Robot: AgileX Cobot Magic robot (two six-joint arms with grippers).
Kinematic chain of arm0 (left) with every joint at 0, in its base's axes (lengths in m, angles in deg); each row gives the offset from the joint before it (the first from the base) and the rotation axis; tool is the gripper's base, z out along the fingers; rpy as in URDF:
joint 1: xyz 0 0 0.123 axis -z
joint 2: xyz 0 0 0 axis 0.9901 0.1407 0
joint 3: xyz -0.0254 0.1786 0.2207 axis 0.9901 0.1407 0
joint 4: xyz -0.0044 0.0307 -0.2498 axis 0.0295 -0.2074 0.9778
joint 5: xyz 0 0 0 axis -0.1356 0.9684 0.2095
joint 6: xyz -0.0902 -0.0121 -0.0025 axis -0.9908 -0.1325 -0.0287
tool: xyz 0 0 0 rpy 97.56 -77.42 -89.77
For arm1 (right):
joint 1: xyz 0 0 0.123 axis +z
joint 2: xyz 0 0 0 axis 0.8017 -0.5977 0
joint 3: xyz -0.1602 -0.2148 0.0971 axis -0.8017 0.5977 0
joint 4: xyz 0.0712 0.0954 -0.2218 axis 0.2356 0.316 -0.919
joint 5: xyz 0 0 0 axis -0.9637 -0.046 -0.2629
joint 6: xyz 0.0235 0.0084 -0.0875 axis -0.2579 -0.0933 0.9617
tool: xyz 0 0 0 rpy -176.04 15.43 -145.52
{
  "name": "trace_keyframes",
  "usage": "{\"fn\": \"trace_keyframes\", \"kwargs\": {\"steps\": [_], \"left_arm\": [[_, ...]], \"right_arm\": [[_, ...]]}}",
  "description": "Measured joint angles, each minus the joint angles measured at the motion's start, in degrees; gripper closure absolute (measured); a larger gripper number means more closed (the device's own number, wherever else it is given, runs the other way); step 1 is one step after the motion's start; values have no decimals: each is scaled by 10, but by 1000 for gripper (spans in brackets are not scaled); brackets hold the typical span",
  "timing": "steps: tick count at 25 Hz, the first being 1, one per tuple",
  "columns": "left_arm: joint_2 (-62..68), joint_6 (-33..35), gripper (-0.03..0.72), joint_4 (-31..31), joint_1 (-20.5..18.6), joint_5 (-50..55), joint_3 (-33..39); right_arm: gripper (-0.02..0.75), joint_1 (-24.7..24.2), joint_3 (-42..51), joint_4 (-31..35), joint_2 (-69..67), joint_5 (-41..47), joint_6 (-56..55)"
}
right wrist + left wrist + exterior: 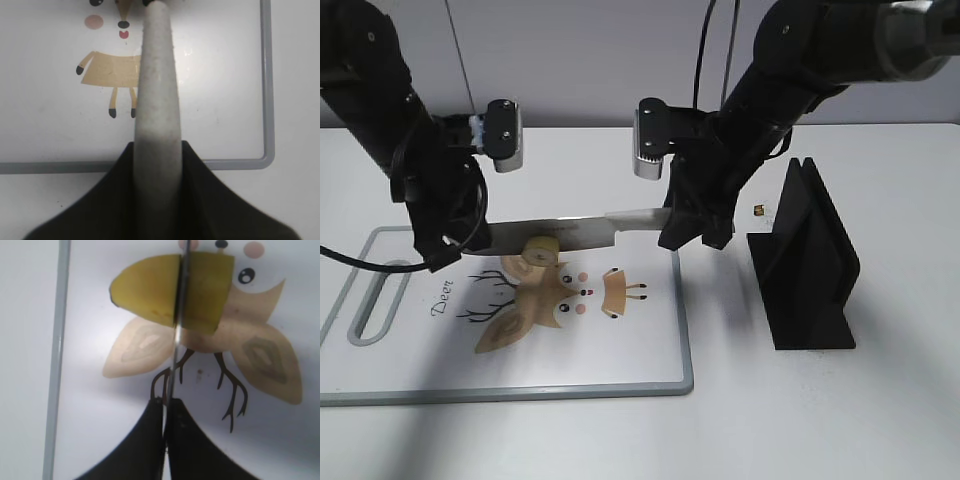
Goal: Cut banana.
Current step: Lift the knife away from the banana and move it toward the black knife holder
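We find the right claw (pixel 695 225) clamped on the pale handle (pixel 157 100) of the knife (pixel 575 233), with its dark fingers (pixel 210 195) closed on both sides of the grip. The left claw (pixel 445 245) pinches the far tip of the blade (pixel 176 340) — its fingers (pixel 145 445) meet on the steel in the left wrist view. The blade runs level between the two arms and sits edge-down in the banana (pixel 170 292), with yellow flesh showing on either side of the steel. The banana piece lies on the white cutting board (pixel 620 350), over the printed deer's head. On the bench (pixel 880 420), right of the board, stands a black knife stand (pixel 805 260) — well apart from the fruit.
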Motion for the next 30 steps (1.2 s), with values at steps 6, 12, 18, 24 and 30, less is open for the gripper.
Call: {"fn": "trace_keyframes", "kwargs": {"steps": [6,12,18,24,30], "left_arm": [[-17,-24,223,-3,0,4,1],[-98,-111,115,-56,-9,-28,1],[-148,-221,111,-42,-27,-39,1],[-157,-368,123,-62,-27,-40,4],[-168,-426,163,-41,-6,-74,50]], "right_arm": [[579,0,0,-7,0,-3,-4],[579,-1,0,-8,2,8,-7],[579,4,0,37,37,42,-64],[579,6,0,46,60,59,-244],[579,29,0,-20,75,81,-349]]}}
